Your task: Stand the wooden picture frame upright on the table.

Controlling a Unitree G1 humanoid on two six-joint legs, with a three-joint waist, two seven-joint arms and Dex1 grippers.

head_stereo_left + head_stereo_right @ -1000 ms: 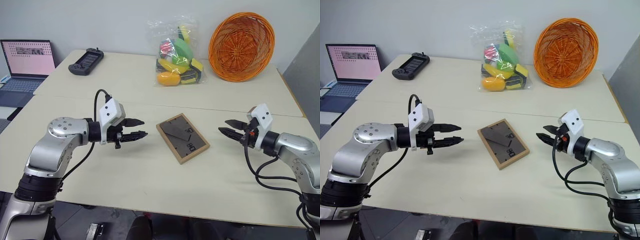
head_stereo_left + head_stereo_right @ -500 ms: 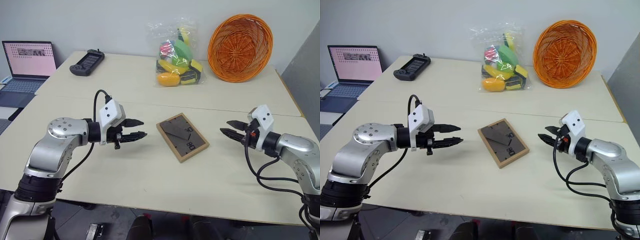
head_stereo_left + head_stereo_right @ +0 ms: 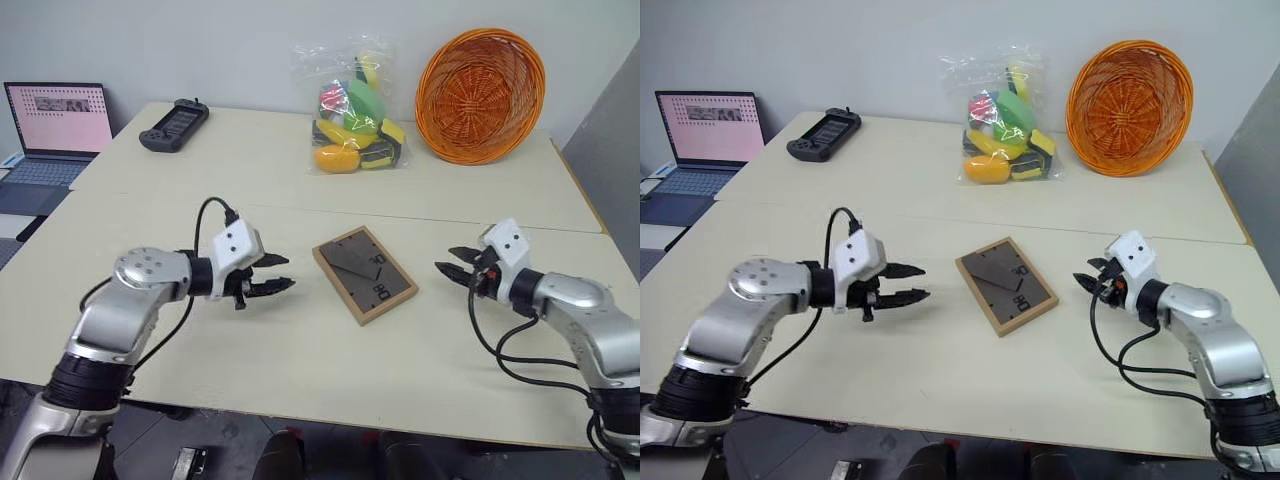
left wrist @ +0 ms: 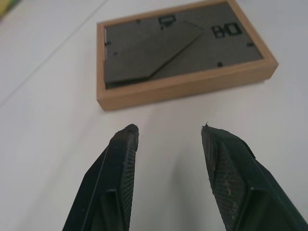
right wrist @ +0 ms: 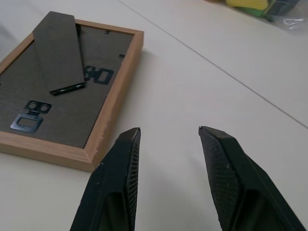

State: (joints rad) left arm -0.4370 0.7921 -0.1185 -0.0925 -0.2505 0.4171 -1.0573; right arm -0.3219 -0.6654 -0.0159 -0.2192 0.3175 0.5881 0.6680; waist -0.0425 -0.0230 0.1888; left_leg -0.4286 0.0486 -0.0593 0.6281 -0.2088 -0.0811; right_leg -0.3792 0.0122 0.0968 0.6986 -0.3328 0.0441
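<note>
The wooden picture frame (image 3: 365, 274) lies flat on the table (image 3: 300, 350), face down, its dark grey back panel and folded stand up. My left gripper (image 3: 279, 273) hovers low just to the left of it, open, with nothing between its fingers. To the right of the frame my right gripper (image 3: 446, 269) is also open and empty, pointing at it. In the left wrist view the frame (image 4: 183, 50) lies just beyond the fingertips (image 4: 129, 132). The right wrist view has the frame (image 5: 67, 86) off to one side of the fingertips (image 5: 131, 134).
At the back of the table stand an orange wicker basket (image 3: 483, 94) tilted up, a clear bag of coloured toys (image 3: 356, 110) and a black game controller (image 3: 174, 124). An open laptop (image 3: 55, 125) sits on a separate surface at far left.
Both grippers have sunk closer to the tabletop, both about equally. The frame has not moved.
</note>
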